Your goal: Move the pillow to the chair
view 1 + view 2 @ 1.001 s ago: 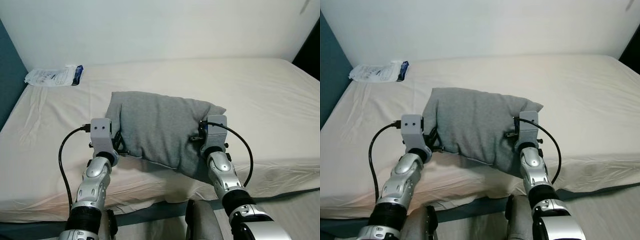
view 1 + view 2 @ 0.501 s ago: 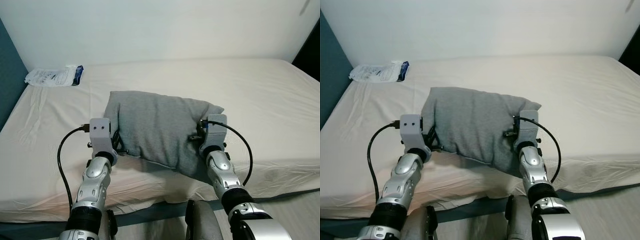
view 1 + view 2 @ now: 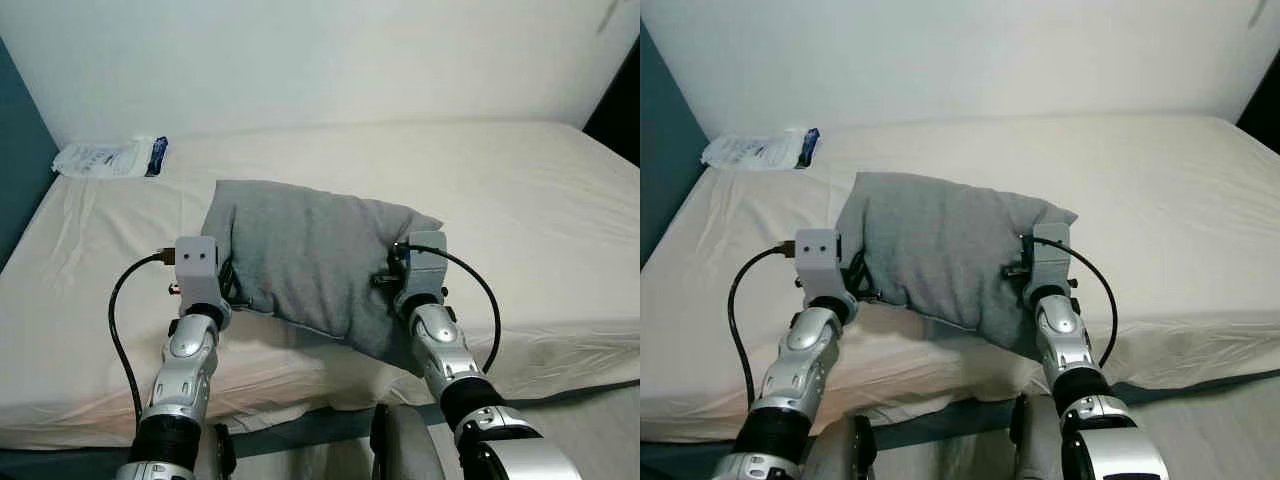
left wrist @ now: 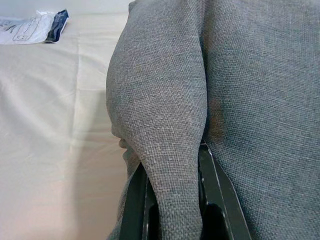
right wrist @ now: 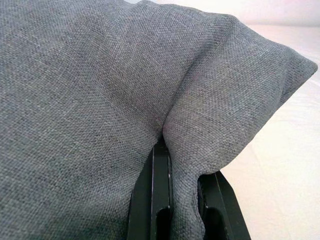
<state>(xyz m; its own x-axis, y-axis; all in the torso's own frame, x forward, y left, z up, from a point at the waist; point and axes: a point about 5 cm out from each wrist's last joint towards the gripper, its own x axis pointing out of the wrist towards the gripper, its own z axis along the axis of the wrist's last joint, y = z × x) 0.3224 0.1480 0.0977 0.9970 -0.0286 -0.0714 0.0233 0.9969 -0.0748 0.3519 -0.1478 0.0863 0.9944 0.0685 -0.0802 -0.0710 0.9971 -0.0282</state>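
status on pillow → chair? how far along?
Done: both grips are made. The left gripper and the right gripper each pinch a fold of the grey pillow.
In hand: the pillow is held between the two arms over the bed; whether it has cleared the sheet is hard to tell.
Left: carrying it to the chair and setting it down.

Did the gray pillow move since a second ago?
Yes, a little. The pillow, pinched by the left claw and right claw, has gone up and toward the white packet at the bed's far corner.
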